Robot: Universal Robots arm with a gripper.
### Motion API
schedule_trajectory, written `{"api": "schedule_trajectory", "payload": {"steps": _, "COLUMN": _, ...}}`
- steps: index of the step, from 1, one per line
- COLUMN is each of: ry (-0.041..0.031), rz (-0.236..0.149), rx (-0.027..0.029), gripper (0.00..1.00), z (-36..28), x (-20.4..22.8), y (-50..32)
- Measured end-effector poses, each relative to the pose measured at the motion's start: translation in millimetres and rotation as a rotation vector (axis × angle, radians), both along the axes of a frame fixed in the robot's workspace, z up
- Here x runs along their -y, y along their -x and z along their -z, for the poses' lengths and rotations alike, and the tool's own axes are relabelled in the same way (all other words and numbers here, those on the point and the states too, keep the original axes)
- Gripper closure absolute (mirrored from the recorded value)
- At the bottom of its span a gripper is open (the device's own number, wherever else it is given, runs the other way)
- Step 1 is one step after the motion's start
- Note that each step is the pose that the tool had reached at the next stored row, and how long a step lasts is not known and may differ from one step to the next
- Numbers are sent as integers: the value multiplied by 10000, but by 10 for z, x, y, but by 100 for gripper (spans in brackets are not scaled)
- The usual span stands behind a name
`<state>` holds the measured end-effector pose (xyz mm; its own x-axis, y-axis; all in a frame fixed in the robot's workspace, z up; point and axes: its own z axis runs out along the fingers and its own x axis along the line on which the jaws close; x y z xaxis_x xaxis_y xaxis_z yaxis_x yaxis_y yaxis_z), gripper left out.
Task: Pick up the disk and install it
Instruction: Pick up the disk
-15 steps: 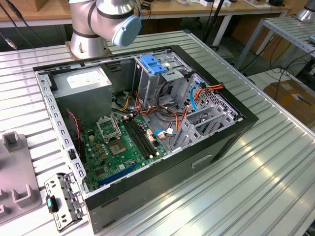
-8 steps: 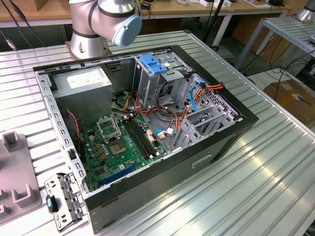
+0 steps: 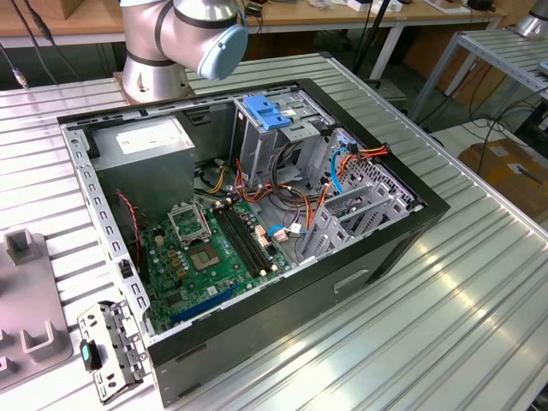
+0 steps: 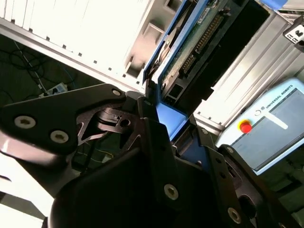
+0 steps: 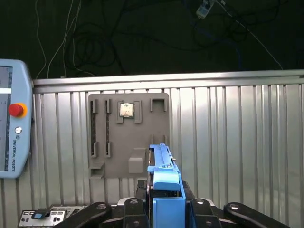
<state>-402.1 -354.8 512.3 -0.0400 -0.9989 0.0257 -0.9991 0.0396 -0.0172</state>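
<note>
My gripper [image 5: 166,211] is shut on the disk [image 5: 163,173], which stands edge-on between the black fingers [image 5: 135,206] with its blue carrier tab pinched. In the second wrist view the gripper [image 4: 166,130] holds the same disk [image 4: 190,45]; its green circuit board and blue frame face the camera. The disk hangs well above the ribbed metal table [image 5: 228,137], over the lower edge of a grey fixture plate [image 5: 114,137]. The open computer case [image 3: 257,214] lies on its side on the table, with a grey drive cage [image 3: 274,137] inside.
A small chip [image 5: 126,109] sits in the fixture plate. A teach pendant [image 5: 12,123] with a red button lies at the table's edge. A perforated metal bracket [image 3: 107,347] lies next to the case. The arm's base [image 3: 171,43] stands behind the case. Orange and blue cables [image 3: 342,158] cross the case interior.
</note>
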Motion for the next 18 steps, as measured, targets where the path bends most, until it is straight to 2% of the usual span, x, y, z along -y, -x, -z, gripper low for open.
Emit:
{"api": "schedule_trajectory", "payload": {"steps": 2, "ry": 0, "rz": 0, "rx": 0, "gripper": 63, "z": 6, "x": 23, "y": -46}}
{"api": "schedule_trajectory", "payload": {"steps": 5, "ry": 1, "rz": 0, "rx": -2, "gripper": 63, "z": 18, "x": 91, "y": -103}}
{"api": "schedule_trajectory", "payload": {"steps": 8, "ry": 0, "rz": 0, "rx": 0, "gripper": 63, "z": 28, "x": 135, "y": -169}}
{"api": "schedule_trajectory", "payload": {"steps": 13, "ry": 0, "rz": 1, "rx": -2, "gripper": 63, "z": 44, "x": 172, "y": -346}}
{"api": "schedule_trajectory", "payload": {"steps": 15, "ry": 0, "rz": -1, "rx": -2, "gripper": 63, "z": 54, "x": 191, "y": -455}}
{"api": "schedule_trajectory", "payload": {"steps": 18, "ry": 1, "rz": -1, "rx": -3, "gripper": 63, "z": 64, "x": 234, "y": -517}}
